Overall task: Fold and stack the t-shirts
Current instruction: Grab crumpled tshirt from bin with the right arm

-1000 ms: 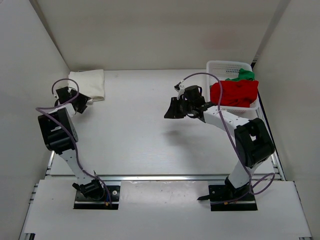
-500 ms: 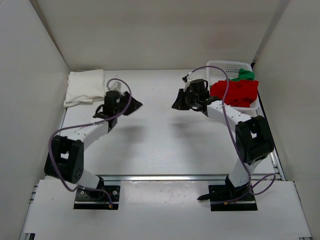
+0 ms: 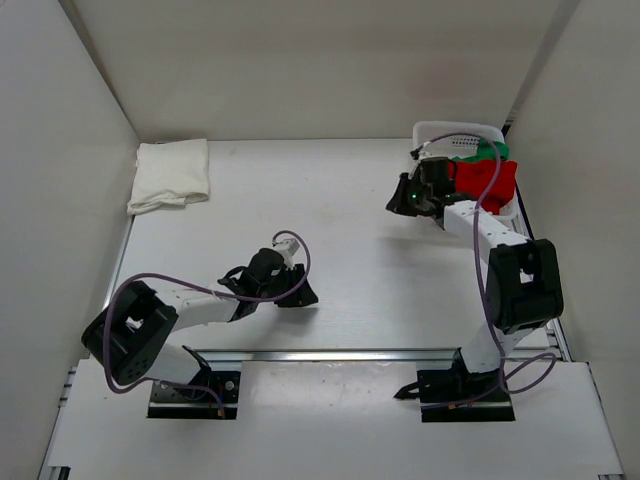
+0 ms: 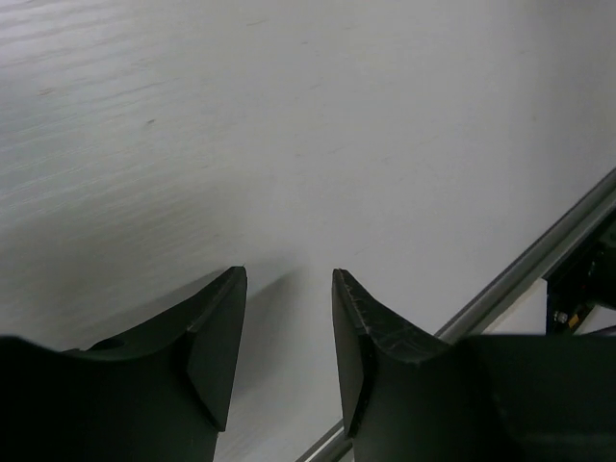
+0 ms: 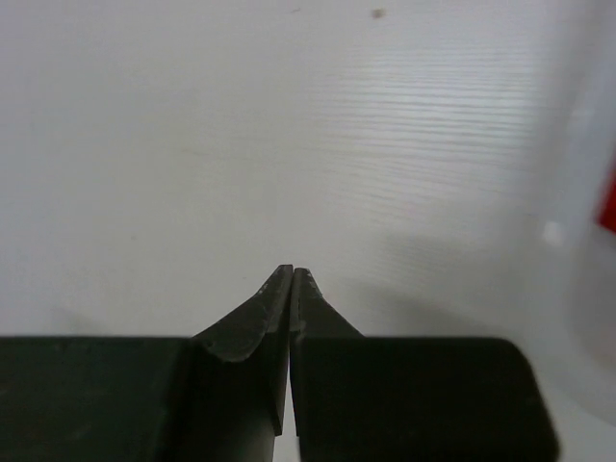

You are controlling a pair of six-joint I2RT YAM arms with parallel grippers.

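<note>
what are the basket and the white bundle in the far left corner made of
The basket looks like white moulded plastic, going by its rigid rim and mesh wall. The white bundle is soft matte cloth, seemingly a folded cream t-shirt, with rounded creased edges.

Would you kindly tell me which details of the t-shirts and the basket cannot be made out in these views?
Green t-shirt: top view, mostly buried under the red t-shirt.
Basket: top view, left side hidden behind the right arm; right wrist view, only a blur at the right edge.
Cream-white t-shirt: top view only, fold layers too small to count.
</note>
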